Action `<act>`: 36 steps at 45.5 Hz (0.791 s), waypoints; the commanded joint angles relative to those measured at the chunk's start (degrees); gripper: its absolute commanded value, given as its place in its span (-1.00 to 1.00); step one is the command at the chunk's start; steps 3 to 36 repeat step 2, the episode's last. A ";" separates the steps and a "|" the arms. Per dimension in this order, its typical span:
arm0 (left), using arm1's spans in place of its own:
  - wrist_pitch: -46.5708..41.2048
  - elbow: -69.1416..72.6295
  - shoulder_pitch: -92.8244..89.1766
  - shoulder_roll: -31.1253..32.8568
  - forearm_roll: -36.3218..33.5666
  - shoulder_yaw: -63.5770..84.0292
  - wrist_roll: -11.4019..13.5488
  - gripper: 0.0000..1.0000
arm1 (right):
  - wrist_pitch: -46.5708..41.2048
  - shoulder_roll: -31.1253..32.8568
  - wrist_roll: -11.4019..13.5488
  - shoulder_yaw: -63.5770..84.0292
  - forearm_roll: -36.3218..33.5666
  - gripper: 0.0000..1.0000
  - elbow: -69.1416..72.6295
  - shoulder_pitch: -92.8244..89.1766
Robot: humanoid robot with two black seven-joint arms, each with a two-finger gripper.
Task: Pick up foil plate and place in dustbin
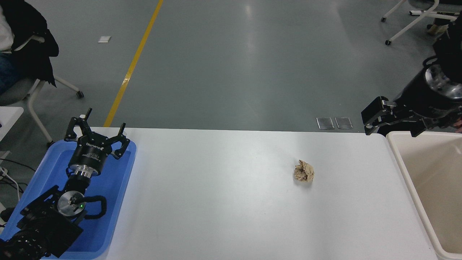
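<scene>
Right now my right gripper point(375, 119) hangs above the table's far right corner, just beyond the dustbin point(404, 169); its fingers show spread apart, so my jaws stand open. My left gripper point(96, 130) rests spread wide over the blue tray point(119, 202) at lower left. A crumpled paper ball point(304, 171) lies alone on the white table point(223, 202), well apart from both.

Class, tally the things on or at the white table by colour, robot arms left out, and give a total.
Blue: 1, the tray
Brown: 1, the paper ball
Cream: 1, the dustbin
Silver: 0, no foil plate in view
Total: 3
</scene>
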State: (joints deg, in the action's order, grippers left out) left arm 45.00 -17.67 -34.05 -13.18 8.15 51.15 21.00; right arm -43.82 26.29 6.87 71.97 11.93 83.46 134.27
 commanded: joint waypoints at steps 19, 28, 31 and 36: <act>0.00 0.00 -0.05 0.00 0.02 0.00 0.00 1.00 | -1.18 -0.18 0.07 -0.25 0.46 1.00 1.44 1.43; 0.00 0.00 -0.05 0.00 0.02 0.00 0.00 1.00 | -1.18 -0.18 0.07 -0.25 0.46 1.00 1.44 1.43; 0.00 0.00 -0.05 0.00 0.02 0.00 0.00 1.00 | -1.18 -0.18 0.07 -0.25 0.46 1.00 1.44 1.43; 0.00 0.00 -0.05 0.00 0.02 0.00 0.00 1.00 | -1.18 -0.18 0.07 -0.25 0.46 1.00 1.44 1.43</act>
